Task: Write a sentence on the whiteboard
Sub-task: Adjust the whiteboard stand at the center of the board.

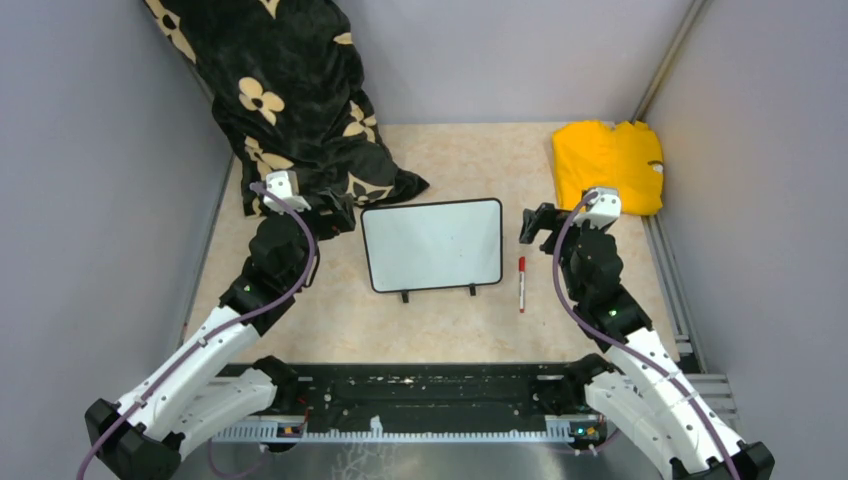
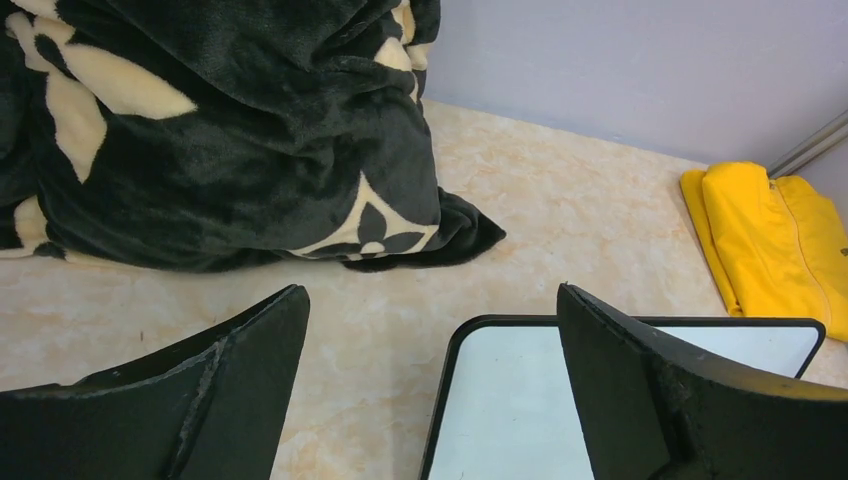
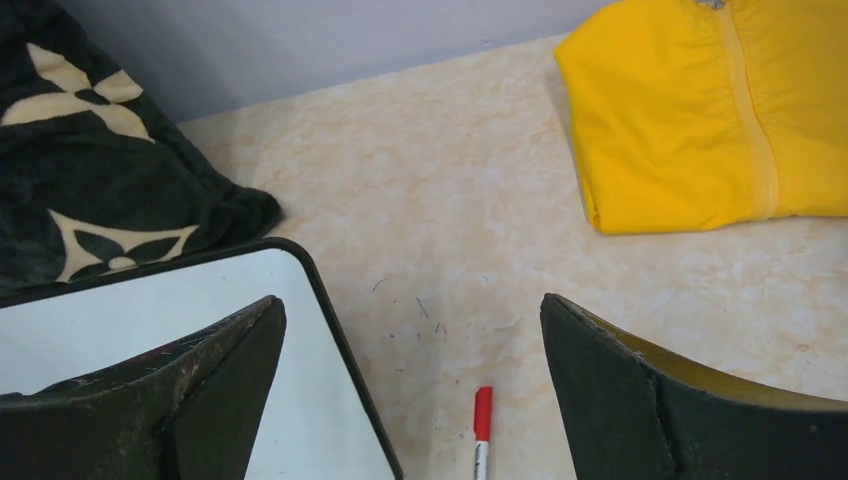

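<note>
The whiteboard [image 1: 433,244] lies flat mid-table, black-framed, two small feet at its near edge; its surface is blank and no sentence shows. It also shows in the left wrist view [image 2: 520,410] and the right wrist view [image 3: 130,310]. A red-capped marker [image 1: 521,283] lies just right of the board, also in the right wrist view [image 3: 482,430]. My left gripper [image 1: 340,215] is open and empty at the board's far left corner [image 2: 432,340]. My right gripper [image 1: 535,225] is open and empty above the marker's far end [image 3: 412,350].
A black blanket with cream flowers [image 1: 290,90] is heaped at the back left, behind the left gripper. A folded yellow garment [image 1: 608,165] lies at the back right. Grey walls enclose three sides; a metal rail runs along the right edge.
</note>
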{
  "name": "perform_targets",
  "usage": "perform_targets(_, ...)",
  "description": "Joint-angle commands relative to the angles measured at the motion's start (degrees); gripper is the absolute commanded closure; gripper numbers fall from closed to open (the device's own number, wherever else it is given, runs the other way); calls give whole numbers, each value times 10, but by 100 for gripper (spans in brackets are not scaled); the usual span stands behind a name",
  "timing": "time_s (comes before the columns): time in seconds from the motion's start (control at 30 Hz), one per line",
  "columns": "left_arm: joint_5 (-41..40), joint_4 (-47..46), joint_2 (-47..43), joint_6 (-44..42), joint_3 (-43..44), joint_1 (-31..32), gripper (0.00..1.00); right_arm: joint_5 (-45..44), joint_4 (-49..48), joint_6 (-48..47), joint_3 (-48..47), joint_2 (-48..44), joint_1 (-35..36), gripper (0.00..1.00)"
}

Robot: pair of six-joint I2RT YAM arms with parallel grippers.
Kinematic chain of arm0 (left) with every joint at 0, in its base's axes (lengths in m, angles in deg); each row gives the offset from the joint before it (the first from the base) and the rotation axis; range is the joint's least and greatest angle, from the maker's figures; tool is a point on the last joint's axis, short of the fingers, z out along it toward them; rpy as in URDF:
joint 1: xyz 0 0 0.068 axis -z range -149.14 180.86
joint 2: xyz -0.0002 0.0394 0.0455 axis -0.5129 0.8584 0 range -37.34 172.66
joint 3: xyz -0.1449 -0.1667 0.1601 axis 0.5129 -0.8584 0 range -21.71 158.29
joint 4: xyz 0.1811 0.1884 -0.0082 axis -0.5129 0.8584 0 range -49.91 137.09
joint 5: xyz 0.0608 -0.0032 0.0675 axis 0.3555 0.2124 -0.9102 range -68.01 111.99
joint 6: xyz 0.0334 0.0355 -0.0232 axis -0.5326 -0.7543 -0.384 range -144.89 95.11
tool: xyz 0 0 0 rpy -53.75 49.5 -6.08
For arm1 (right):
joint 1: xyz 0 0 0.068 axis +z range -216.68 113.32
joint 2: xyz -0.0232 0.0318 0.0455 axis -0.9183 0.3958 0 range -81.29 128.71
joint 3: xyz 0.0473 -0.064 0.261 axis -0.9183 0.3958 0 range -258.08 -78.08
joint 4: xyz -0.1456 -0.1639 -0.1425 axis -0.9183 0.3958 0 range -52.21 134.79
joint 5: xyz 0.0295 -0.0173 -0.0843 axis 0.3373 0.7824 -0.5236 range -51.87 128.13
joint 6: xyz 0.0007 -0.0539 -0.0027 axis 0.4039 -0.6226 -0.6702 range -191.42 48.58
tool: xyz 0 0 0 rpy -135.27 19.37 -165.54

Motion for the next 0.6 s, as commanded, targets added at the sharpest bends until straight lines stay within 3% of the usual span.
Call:
perform_targets(0.0,-10,-18,-10,2,-5,5,1,8,-9,9,-9,-9,-8,4)
perform_targets(0.37,14,-36,-17,-11,-17,6,1,11,9,19,-10,2,-9,6)
perform_targets(0.57,83,-47,-25,-48,-25,6,1,38,82,77,-22,81,-9,11)
